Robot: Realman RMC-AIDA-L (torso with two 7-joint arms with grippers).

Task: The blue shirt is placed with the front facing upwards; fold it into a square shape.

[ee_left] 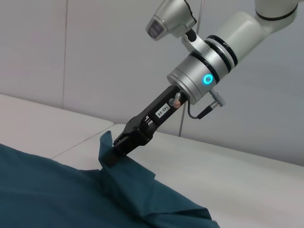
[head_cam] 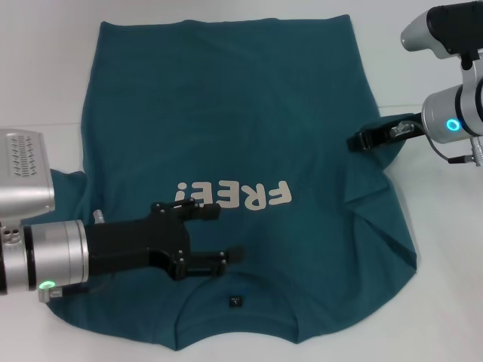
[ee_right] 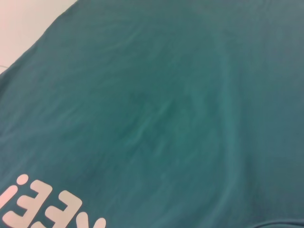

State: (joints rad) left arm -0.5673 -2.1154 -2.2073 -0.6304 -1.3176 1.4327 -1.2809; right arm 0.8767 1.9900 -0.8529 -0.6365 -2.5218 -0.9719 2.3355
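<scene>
So the blue shirt [head_cam: 249, 113] is lying spread out on the white counter [head_cam: 438, 302], front side up, collar at the near edge and hem at the far edge. It's a dark teal-blue tee with cream "FREE!" lettering [head_cam: 232, 195] running across the chest, reading upside down from the head view, and there's a small dark neck label [head_cam: 236, 301] sitting just inside the collar. The body is looking mostly flat with a few soft ripples, but the right side is getting bunched up with creases fanning out from the sleeve area down toward the near right corner.

The right end effector [head_cam: 356, 141] is sitting at the right edge of the shirt, and its jaws are pressed together on a bit of the sleeve fabric, which is poking up in a little peak in the left wrist view [ee_left: 110, 156].

The left end effector [head_cam: 226, 234] is hanging over the near left part of the shirt, just below the lettering and near the collar, with its jaws spread apart and not gripping any cloth
</scene>
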